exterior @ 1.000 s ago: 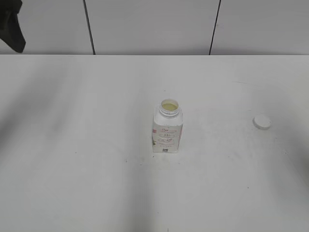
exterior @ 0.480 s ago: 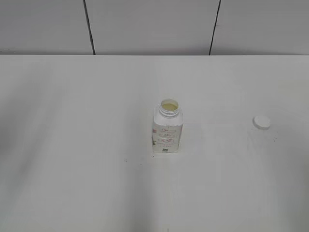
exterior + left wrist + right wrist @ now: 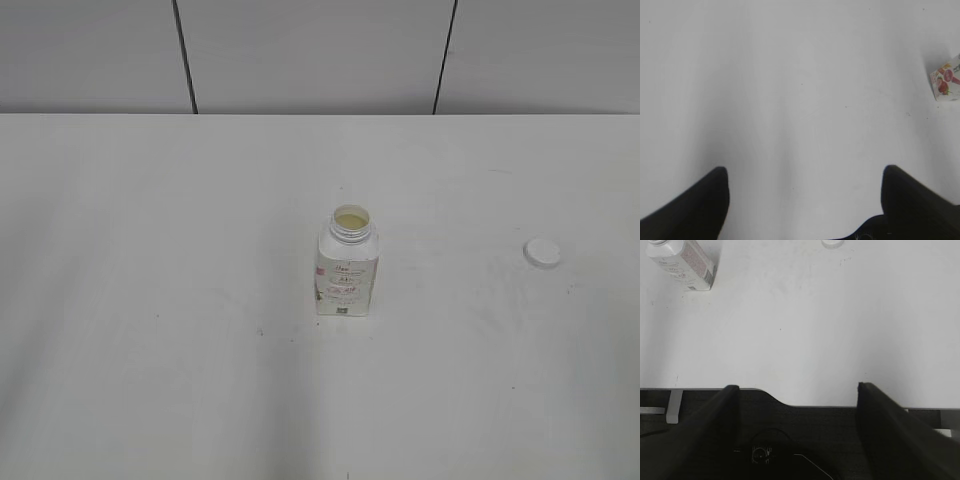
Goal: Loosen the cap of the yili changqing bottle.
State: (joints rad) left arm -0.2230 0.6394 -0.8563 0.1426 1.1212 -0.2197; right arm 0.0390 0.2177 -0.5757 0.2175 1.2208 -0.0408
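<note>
The yili changqing bottle (image 3: 347,267) stands upright in the middle of the white table, its neck open and pale yellowish contents showing. The white cap (image 3: 542,253) lies flat on the table well to its right. The bottle's base shows at the right edge of the left wrist view (image 3: 946,80), and the bottle shows at the top left of the right wrist view (image 3: 682,262), with the cap (image 3: 832,243) at that view's top edge. My left gripper (image 3: 805,175) is open and empty over bare table. My right gripper (image 3: 796,390) is open and empty at the table's front edge. Neither gripper shows in the exterior view.
The white table (image 3: 150,300) runs back to a grey panelled wall (image 3: 300,50). In the right wrist view a dark table edge (image 3: 805,410) lies below the jaws.
A dark arm part at the top left corner of the exterior view has left the frame. The shadows on the table have faded. Bottle and cap have not moved.
</note>
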